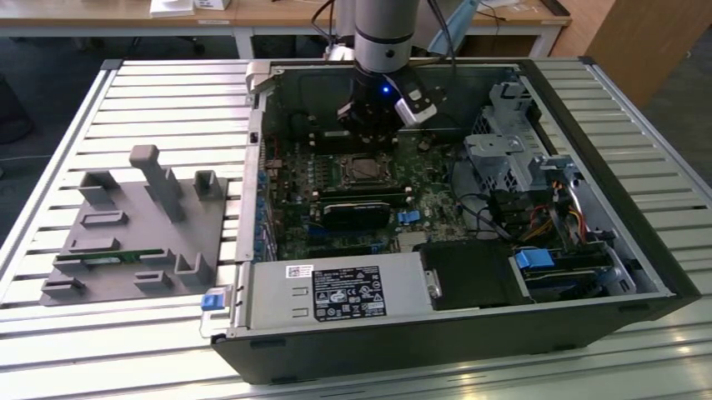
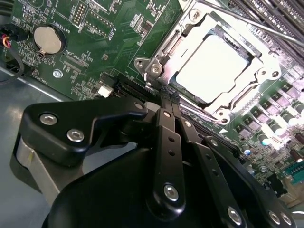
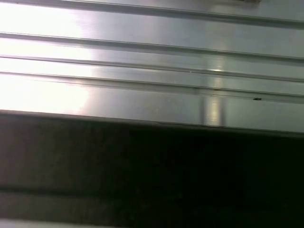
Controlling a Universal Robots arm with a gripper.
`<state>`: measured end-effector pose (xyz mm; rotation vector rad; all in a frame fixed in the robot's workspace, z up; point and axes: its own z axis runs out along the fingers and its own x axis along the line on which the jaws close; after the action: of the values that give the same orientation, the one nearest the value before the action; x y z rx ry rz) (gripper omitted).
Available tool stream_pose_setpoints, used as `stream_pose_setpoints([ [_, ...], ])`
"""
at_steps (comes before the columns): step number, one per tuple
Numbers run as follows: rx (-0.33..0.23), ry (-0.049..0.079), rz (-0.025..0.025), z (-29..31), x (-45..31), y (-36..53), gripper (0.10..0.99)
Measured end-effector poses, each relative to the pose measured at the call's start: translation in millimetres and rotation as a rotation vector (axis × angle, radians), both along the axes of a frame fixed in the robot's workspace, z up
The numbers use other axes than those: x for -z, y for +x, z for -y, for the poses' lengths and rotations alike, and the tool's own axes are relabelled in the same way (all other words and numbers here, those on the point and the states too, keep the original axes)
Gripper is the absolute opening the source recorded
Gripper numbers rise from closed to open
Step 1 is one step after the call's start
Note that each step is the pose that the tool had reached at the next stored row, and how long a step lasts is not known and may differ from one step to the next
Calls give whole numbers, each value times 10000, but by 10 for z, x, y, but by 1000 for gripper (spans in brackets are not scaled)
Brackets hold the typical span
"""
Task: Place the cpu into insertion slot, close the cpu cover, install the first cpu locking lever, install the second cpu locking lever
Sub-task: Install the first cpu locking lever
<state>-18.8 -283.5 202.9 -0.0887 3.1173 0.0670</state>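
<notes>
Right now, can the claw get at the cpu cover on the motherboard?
Probably yes. In the second wrist view the claw sits right at the edge of the cpu cover, which lies flat over the cpu, with nothing between them. The exterior view shows the case open above.

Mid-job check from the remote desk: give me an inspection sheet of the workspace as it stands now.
Surface: slatted metal table carrying an open computer case.
Job's things: cpu lies in the insertion slot; cpu cover is down around it.
Clutter: grey fixture block on the table at the exterior view's left.
Grippers: gripper shut, holding nothing, tips at the socket's edge.
Cables: coloured wire bundle inside the case; cables run up along the arm.
Surroundings: wooden desks behind the table.
</notes>
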Motion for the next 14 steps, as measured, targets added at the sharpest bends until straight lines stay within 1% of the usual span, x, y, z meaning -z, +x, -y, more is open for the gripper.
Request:
stream_pose_setpoints([
  [3,1,-59,0,1,7,1,122],
  [7,2,-161,-13,3,50,4,122],
  [8,3,-162,-2,1,62,7,122],
  [10,3,-168,-8,-4,78,12,122],
  [14,3,-183,-13,-17,79,12,122],
])
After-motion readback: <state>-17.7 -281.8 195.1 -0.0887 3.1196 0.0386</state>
